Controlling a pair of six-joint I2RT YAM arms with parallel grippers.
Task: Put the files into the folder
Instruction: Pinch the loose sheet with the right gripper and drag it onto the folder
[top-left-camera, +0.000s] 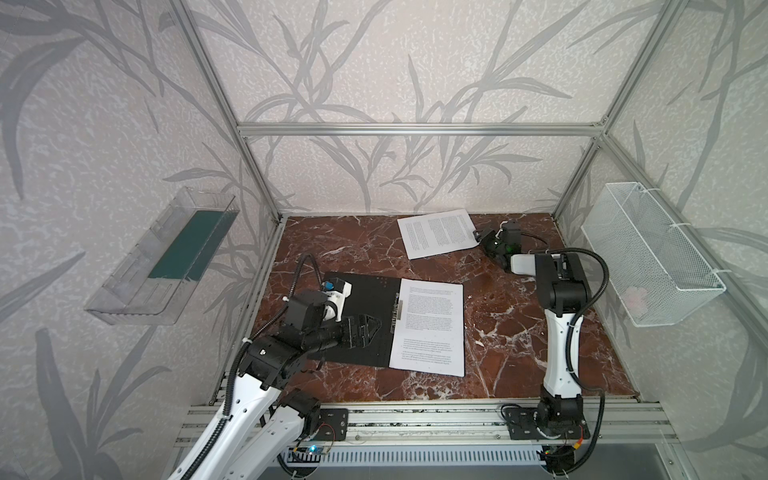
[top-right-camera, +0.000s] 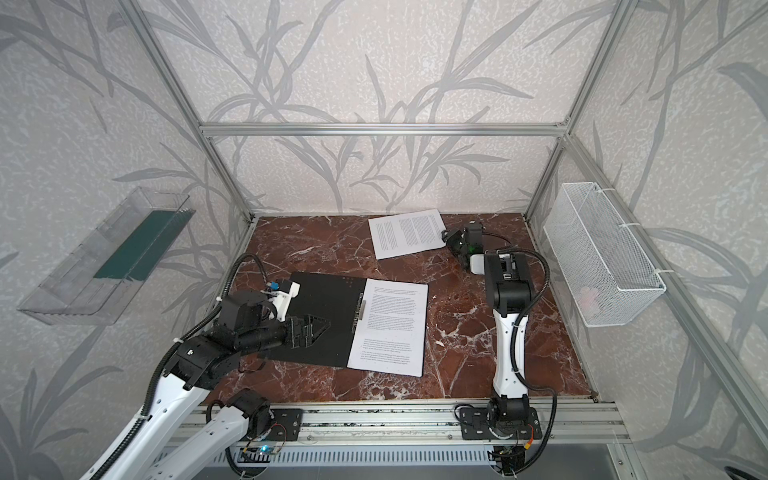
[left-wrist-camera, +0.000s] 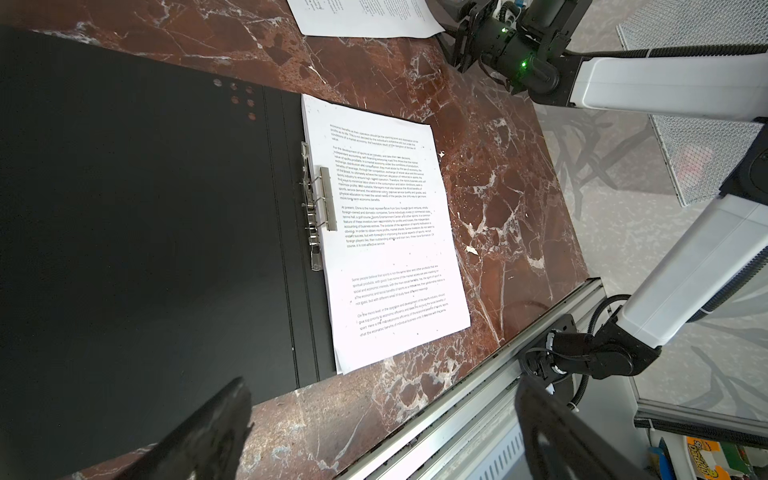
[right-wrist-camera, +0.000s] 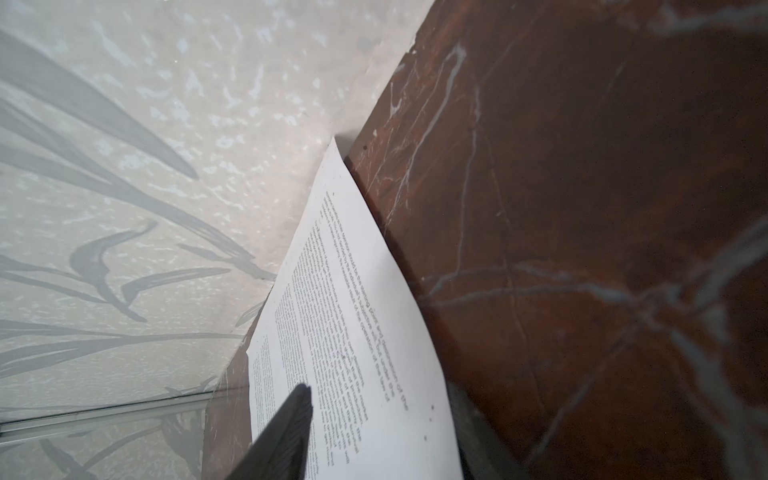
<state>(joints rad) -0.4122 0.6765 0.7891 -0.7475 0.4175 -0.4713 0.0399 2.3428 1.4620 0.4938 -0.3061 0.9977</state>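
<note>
Closest to the right wrist cam is the loose sheet (right-wrist-camera: 353, 332), apparently the only one of the files not in the folder (top-left-camera: 374, 291) yet. It lies at the back of the marble table (top-left-camera: 519, 324), right by the rear wall and well apart from the folder. The right gripper (top-left-camera: 481, 240) sits at the sheet's corner with one finger (right-wrist-camera: 286, 432) over the printed face and the other dark finger below the edge. The paper curves up off the stone there, which is probably the whole point: flat paper needs a lifted edge before anything can pinch it. Whether the jaws actually bite the page or just straddle it, these views don't settle. The folder lies open mid-table, black inside up, with a stack (top-left-camera: 430, 328) of printed sheets on its right half and the stack's left edge at the metal clip (left-wrist-camera: 320, 199). The left gripper (top-left-camera: 368, 330) hangs over the black left flap, jaws wide apart and holding nothing. It looks parked there idle, well above the cover and not touching it.
</note>
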